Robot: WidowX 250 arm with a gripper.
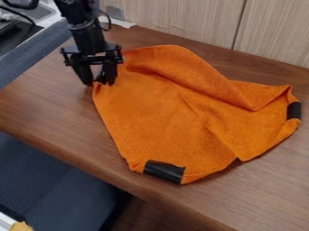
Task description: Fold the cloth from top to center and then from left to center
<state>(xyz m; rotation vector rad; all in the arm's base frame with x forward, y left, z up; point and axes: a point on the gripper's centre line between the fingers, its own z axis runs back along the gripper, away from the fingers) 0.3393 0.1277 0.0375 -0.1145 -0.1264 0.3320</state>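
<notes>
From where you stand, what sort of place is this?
Probably a robotics lab or test room: a black robot gripper hangs at the edge of a rumpled orange cloth on a brown wooden table.

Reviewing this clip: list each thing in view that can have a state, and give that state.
Cloth: lying on the table, rumpled, with a raised fold along its upper right side; not folded into a neat shape.
Near black patch: on the cloth's near edge.
Right black patch: on the cloth's right corner.
Gripper: pointing down, at the cloth's left edge.
</notes>
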